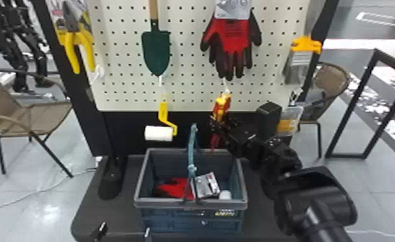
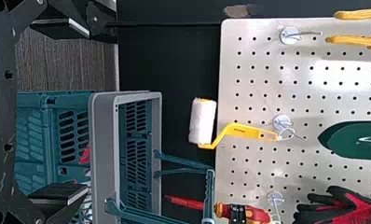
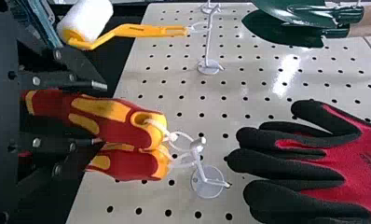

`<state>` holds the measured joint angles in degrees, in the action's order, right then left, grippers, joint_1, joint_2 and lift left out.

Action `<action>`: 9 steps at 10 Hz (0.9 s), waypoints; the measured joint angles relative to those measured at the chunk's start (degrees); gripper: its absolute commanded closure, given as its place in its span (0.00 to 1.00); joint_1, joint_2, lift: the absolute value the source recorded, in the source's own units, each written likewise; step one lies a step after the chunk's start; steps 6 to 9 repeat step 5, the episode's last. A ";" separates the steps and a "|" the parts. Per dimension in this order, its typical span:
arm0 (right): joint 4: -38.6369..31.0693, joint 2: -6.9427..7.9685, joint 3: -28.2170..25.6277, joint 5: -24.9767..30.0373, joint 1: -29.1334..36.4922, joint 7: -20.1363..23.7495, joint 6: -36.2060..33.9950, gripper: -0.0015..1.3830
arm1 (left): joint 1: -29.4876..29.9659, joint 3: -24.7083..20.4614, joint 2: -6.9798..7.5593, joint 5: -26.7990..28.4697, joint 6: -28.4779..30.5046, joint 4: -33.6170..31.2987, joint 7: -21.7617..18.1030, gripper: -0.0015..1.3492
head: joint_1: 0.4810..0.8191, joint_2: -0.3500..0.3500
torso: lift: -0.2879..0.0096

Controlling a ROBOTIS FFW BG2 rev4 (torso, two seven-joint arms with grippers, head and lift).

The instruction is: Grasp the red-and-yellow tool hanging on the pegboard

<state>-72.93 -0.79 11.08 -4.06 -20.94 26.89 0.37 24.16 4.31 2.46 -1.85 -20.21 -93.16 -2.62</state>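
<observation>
- Here, the red-and-yellow tool (image 1: 221,107) hangs at the lower edge of the white pegboard (image 1: 190,83), just under the red-and-black gloves (image 1: 230,41). It is a little tilted.
- In the right wrist view its 2 handles (image 3: 113,123) lie side by side. A white loop at their end goes over a white hook (image 3: 207,179) on the board.
- The right gripper (image 1: 219,127) is closed on the tool: 1 black finger (image 3: 76,79) presses on 1 handle, and the other finger lies against the 2nd handle. The claw is open only as wide as the 1 handle between its fingers.
- Left of the tool hangs a yellow paint roller (image 1: 161,128) with a white sleeve, below a green trowel (image 1: 156,48).
- Yellow-handled pliers (image 1: 76,41) hang at the far left of the board.
- Below the board stands a grey-and-blue crate (image 1: 142,180) on a black table (image 1: 87,209), with its teal handle (image 1: 192,144) upright and red and grey things inside.
- The left gripper (image 2: 81,109) is low near the crate, its 2 fingers wide apart with nothing held.
</observation>
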 measured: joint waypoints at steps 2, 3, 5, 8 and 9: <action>-0.51 0.00 -0.09 0.24 0.27 -0.53 -0.29 0.93 | -0.08 0.04 0.00 0.00 -0.01 0.00 0.02 0.11 | 0.20 0.50 | 0.63; -0.65 -0.05 -0.10 0.34 0.31 -0.54 -0.40 0.93 | -0.08 0.08 0.00 0.00 -0.01 0.00 0.02 0.11 | 0.20 0.50 | 0.63; -0.72 -0.09 -0.10 0.37 0.38 -0.53 -0.45 0.94 | -0.08 0.15 0.00 0.00 0.00 0.00 0.04 0.11 | 0.20 0.50 | 0.63; -0.72 -0.09 -0.10 0.37 0.38 -0.53 -0.45 0.94 | -0.08 0.15 0.00 0.00 0.00 0.00 0.04 0.11 | 0.20 0.50 | 0.63; -0.72 -0.09 -0.10 0.37 0.38 -0.53 -0.45 0.94 | -0.08 0.15 0.00 0.00 0.00 0.00 0.04 0.11 | 0.20 0.50 | 0.63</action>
